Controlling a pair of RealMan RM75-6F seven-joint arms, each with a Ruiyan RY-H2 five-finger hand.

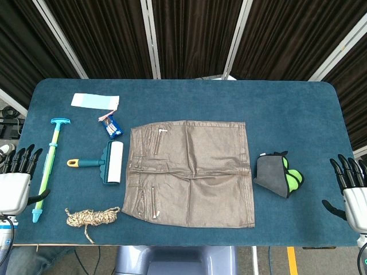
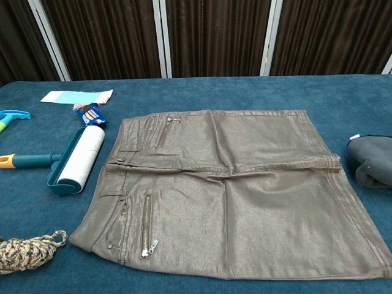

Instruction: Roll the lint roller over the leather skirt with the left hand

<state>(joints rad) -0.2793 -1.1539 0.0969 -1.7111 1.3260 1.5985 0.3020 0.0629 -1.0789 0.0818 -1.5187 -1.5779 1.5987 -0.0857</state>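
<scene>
A brown leather skirt [image 1: 192,172] [image 2: 233,190] lies flat in the middle of the blue table, its waistband to the left. Just left of the waistband lies the lint roller [image 1: 112,162] [image 2: 79,159], white roll in a teal frame, its teal and yellow handle pointing left. My left hand [image 1: 17,172] hangs at the table's left edge, fingers spread and holding nothing, well left of the roller. At the right edge my right hand [image 1: 352,180] also shows spread fingers with nothing in them. Neither hand shows in the chest view.
A teal and green pump toy [image 1: 49,166] lies left of the roller. A coiled rope [image 1: 89,217] sits near the front edge. A white paper [image 1: 94,101] and a small blue packet [image 1: 111,126] lie behind the roller. A grey and green cloth [image 1: 279,174] sits right of the skirt.
</scene>
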